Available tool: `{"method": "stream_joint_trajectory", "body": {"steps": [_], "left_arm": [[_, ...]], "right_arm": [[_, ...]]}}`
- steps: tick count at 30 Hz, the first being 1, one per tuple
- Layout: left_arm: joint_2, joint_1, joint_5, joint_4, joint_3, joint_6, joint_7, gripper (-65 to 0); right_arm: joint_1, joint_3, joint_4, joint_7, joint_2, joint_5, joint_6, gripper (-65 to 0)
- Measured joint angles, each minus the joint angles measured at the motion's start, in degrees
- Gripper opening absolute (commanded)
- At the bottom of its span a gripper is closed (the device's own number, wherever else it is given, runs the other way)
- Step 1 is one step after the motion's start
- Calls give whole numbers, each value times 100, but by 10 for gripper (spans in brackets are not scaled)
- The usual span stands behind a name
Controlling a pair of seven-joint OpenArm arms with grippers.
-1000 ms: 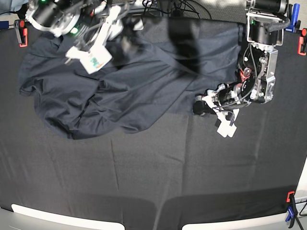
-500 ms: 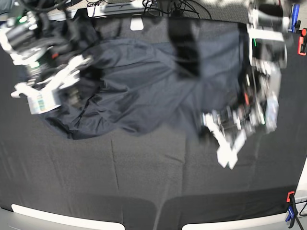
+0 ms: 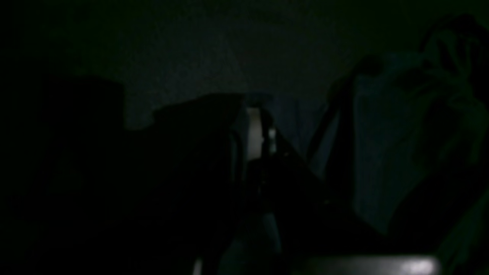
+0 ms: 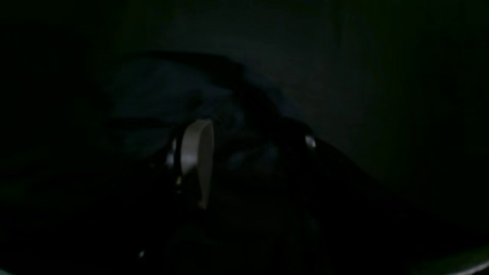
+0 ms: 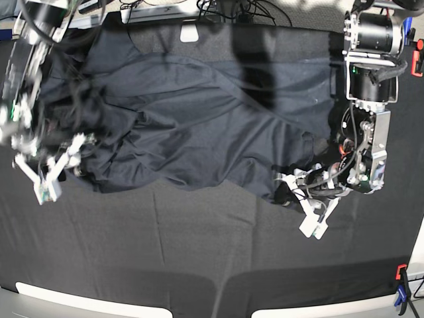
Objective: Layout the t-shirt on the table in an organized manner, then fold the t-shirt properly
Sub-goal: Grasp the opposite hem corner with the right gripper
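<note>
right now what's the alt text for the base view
A rumpled dark t-shirt lies spread across the far half of the black table. The left gripper is shut on its near right edge, while the right gripper hangs open at its left edge.

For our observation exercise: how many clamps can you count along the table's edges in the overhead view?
2 clearly: a red clamp at the far right corner, and a red and blue clamp at the near right corner. The robot's arm covers the far left corner, so another may be hidden.
</note>
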Motion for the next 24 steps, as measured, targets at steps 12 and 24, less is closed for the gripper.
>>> {"method": "stream_joint_trajectory", "body": {"steps": [12,24], "left_arm": [[-2,-2,0,0,0,-4,-2,-650],[0,0,0,0,0,-2,-2,-650]], "right_arm": [[1768,-1928,-2632,389,293,-588,33,-364],[2505,-2868,-4089,772,299,-1021,61,-364]]}}
